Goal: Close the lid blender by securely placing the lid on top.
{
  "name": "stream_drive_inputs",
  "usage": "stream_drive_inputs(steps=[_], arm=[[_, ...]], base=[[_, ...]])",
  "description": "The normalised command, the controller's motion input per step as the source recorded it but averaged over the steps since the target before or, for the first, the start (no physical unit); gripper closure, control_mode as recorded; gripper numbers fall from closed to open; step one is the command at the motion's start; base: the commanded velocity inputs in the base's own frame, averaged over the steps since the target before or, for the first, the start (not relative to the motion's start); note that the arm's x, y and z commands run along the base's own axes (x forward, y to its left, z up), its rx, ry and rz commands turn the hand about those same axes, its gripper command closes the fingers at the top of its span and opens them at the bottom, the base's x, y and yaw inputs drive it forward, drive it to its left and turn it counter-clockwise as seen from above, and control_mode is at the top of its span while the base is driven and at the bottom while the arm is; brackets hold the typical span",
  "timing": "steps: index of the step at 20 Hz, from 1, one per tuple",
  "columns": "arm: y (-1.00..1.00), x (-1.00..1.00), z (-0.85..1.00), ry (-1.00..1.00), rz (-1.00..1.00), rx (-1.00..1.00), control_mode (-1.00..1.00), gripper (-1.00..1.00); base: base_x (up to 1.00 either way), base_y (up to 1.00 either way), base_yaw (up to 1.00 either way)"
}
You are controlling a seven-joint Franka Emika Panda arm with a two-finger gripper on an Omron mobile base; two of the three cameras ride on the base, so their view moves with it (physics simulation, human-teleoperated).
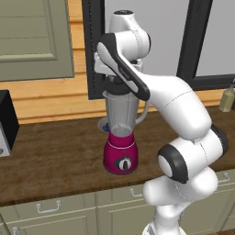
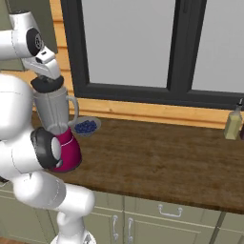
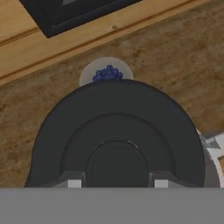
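The blender (image 1: 120, 155) stands on the wooden counter, a magenta base with a black dial under a tall clear grey jar (image 1: 121, 112) with a handle. In the right base view the jar (image 2: 52, 110) rises beside the arm. The lid (image 3: 118, 127), a black disc with a raised centre, sits level at the jar's rim (image 2: 47, 84). My gripper (image 3: 117, 183) points straight down and is shut on the lid's raised centre, one fingertip (image 3: 72, 182) on each side. The hand (image 1: 114, 73) hovers directly over the jar; whether the lid is fully seated is unclear.
A pale dish of blueberries (image 2: 86, 126) lies just behind the blender, also under the lid's far edge (image 3: 106, 73). A black boxy appliance (image 1: 6, 120) stands at the counter's left. A small bottle (image 2: 233, 124) is far right. The dark window frame (image 2: 128, 93) runs behind.
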Motion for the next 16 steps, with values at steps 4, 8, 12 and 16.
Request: stream_drive_inputs(steps=[4, 8, 12, 16], arm=[[0.00, 0.00, -0.15, 0.00, 0.02, 0.00, -1.00, 1.00], [0.00, 0.00, -0.10, 0.00, 0.01, 0.00, -1.00, 1.00], [0.09, 0.00, -0.16, 0.07, 0.00, 0.00, -1.00, 1.00], [0.11, 0.00, -0.17, 0.11, 0.00, 0.00, -1.00, 1.00]], base=[[0.00, 0.00, 0.00], [0.00, 0.00, 0.00], [0.00, 0.00, 0.00], [0.00, 0.00, 0.00]])
